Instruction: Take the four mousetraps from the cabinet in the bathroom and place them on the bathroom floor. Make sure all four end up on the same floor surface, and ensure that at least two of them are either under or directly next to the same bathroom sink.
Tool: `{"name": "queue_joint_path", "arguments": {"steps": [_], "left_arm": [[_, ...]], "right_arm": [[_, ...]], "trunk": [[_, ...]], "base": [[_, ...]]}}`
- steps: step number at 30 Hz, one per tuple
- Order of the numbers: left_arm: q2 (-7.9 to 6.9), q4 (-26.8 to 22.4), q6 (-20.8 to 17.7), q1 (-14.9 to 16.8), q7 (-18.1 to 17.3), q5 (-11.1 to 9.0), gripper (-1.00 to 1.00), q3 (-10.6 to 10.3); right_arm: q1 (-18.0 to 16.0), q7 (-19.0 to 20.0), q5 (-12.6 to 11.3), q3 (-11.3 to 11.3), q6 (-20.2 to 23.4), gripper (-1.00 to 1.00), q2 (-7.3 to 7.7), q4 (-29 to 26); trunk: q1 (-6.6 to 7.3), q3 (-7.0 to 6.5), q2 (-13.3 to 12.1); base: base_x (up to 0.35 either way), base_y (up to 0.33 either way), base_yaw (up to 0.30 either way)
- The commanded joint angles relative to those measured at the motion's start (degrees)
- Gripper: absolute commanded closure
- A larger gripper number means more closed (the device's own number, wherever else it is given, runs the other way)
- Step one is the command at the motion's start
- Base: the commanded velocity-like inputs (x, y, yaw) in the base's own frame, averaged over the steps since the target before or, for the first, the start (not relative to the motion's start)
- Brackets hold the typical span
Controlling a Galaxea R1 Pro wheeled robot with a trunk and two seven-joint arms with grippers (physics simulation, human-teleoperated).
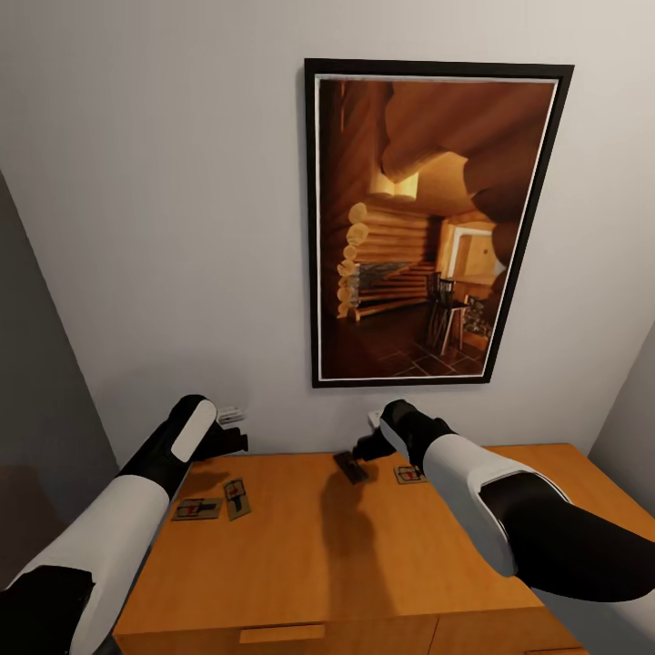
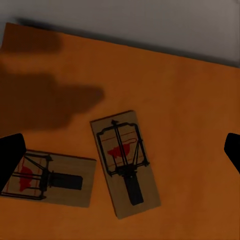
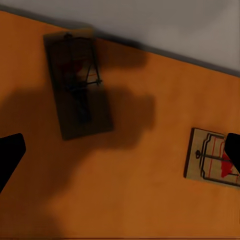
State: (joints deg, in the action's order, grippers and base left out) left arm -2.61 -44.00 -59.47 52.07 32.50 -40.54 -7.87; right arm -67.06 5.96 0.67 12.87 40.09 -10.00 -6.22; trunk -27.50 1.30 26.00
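Four mousetraps lie on the cabinet's (image 1: pixel 318 555) flat orange-brown top. Two lie close together at the left (image 1: pixel 197 509) (image 1: pixel 237 498), one in shadow near the back middle (image 1: pixel 350 467), and one to its right (image 1: pixel 409 474). My left gripper (image 1: pixel 233 429) hovers open above the left pair; its wrist view shows both traps (image 2: pixel 125 162) (image 2: pixel 50 177) between the wide-apart fingertips (image 2: pixel 10 155). My right gripper (image 1: pixel 368 444) hangs open over the back middle, with the shadowed trap (image 3: pixel 77 82) and the right one (image 3: pixel 212 157) below it.
A large framed picture (image 1: pixel 437 223) hangs on the white wall right behind the cabinet. A flat drawer pull (image 1: pixel 282 633) shows at the cabinet's front edge. Grey walls close in at the left (image 1: pixel 36 382) and right.
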Motion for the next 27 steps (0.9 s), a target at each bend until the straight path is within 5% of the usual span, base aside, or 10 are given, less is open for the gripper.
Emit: {"name": "queue_joint_path", "arguments": {"steps": [1,10,27], "left_arm": [[-0.07,-0.1,-0.1,0.1,0.6,-0.6,-1.00,-0.3],[0.00,-0.1,0.0,0.1,0.6,-0.6,-1.00,-0.2],[0.25,-0.4,0.1,0.1,0.6,-0.5,-1.00,-0.3]], "right_arm": [[-0.1,0.4,0.1,0.5,0.6,-1.00,0.00,0.0],[-0.1,0.5,0.2,0.5,4.2,-1.00,0.00,0.0],[-0.1,0.2,0.2,0.5,2.8,-1.00,0.00,-0.2]], "trunk": [[-0.04,0.13,0.1],[-0.04,0.13,0.1],[-0.04,0.13,0.1]], "base": [[0.000,0.000,0.000],[0.000,0.000,0.000],[0.000,0.000,0.000]]}}
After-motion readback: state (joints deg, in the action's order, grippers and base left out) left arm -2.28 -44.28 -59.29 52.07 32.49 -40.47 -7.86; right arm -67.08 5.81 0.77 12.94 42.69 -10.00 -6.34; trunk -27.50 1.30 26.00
